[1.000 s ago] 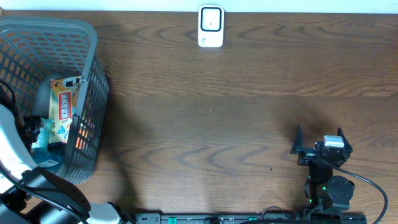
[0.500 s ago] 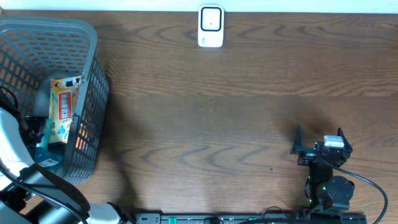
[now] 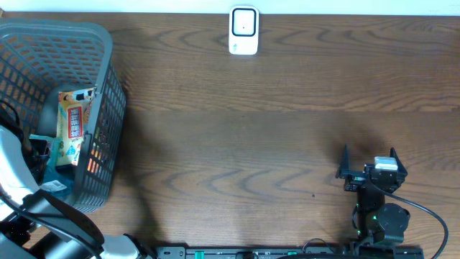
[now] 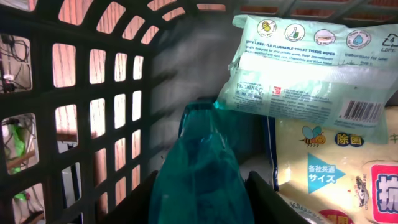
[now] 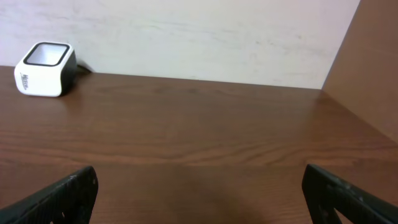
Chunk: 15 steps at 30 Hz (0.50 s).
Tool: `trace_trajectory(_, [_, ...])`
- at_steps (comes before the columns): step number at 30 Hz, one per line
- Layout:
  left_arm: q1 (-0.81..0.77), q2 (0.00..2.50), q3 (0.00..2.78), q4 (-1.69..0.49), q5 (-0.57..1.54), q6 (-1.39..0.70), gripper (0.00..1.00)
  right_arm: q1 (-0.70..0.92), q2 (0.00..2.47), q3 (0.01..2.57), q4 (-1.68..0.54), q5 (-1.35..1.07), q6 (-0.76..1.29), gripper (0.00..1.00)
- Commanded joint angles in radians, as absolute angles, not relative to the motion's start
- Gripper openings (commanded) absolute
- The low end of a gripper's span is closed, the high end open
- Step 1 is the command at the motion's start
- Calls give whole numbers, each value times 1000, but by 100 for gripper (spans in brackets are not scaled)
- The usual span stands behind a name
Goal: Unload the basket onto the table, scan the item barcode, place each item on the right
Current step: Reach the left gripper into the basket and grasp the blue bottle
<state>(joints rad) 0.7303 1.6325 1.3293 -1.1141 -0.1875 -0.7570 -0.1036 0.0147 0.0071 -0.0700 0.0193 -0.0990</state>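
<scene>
Inside the grey mesh basket (image 4: 81,124), my left gripper (image 4: 200,205) has its jaws closed against both sides of a teal packet (image 4: 199,168). Just beyond it lies a pale green wipes pack (image 4: 305,74) with its barcode (image 4: 364,111) facing up, resting on a yellow pack (image 4: 336,177). In the overhead view the left arm reaches into the basket (image 3: 72,36) beside an orange-and-yellow pack (image 3: 74,119). The white scanner (image 3: 244,30) stands at the table's far edge, also seen in the right wrist view (image 5: 45,61). My right gripper (image 3: 369,158) stands open and holds nothing near the front right.
The basket's tall walls enclose the left gripper closely on its left side. Bare brown tabletop lies between basket, scanner and right arm. A wall rises right behind the scanner.
The left gripper's jaws have closed in on the teal packet inside the basket. The right arm has not moved.
</scene>
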Motion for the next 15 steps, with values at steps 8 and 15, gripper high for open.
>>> trace_trajectory(8, [735, 1561, 1399, -1131, -124, -702, 36, -110, 11, 6, -73, 24, -110, 99])
trace_trajectory(15, [735, 1413, 1516, -1095, 103, -700, 36, -110, 11, 6, -73, 24, -110, 99])
